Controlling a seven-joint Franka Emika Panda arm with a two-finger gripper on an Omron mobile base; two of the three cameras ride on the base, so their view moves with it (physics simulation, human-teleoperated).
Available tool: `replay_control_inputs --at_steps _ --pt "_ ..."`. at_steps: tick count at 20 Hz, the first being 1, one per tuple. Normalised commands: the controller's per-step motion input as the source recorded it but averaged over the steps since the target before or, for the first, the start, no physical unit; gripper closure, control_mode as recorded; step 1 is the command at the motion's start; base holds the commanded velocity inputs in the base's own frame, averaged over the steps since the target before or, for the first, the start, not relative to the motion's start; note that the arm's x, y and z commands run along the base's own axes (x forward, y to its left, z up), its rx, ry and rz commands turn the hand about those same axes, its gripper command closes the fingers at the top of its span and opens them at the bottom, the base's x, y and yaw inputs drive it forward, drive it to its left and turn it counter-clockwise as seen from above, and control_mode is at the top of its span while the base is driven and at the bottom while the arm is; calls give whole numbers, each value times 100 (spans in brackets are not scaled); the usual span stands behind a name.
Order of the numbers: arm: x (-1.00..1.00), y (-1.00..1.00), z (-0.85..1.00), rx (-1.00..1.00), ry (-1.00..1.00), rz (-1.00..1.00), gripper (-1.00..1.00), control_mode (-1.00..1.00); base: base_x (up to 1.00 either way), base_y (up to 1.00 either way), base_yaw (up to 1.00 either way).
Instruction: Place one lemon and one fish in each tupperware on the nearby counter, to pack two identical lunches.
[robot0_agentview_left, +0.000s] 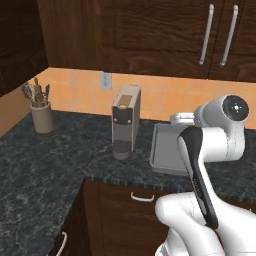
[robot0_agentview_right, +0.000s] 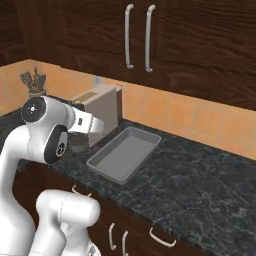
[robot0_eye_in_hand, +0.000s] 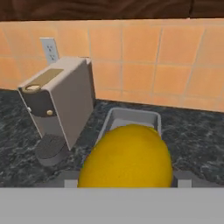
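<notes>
While no lettering reads on the coffee machine (robot0_eye_in_hand: 57, 105), gripper (robot0_eye_in_hand: 127, 183) seemingly clamped on lemon (robot0_eye_in_hand: 127, 159), above tupperware (robot0_eye_in_hand: 131, 117).

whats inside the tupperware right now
The tupperware looks empty in the right base view: bare grey floor, no fish. In the hand view the lemon held in the hand covers most of it.

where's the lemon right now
The lemon is held in the end effector, low in the hand view, in front of the grey tupperware, with the coffee machine to the left.
</notes>
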Motion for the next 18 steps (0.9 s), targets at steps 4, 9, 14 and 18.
replay_control_inputs --at_steps 4,9,14,18 --pt "0 0 0 0 0 0 100 100 43 33 -14" --pt "0 -28 -38 -3 -2 -8 100 -100 1 0 -8" --pt "36 -79 -72 7 8 -6 100 -100 0 0 0" --pt "69 -31 -85 20 24 -1 100 -100 0 0 0"
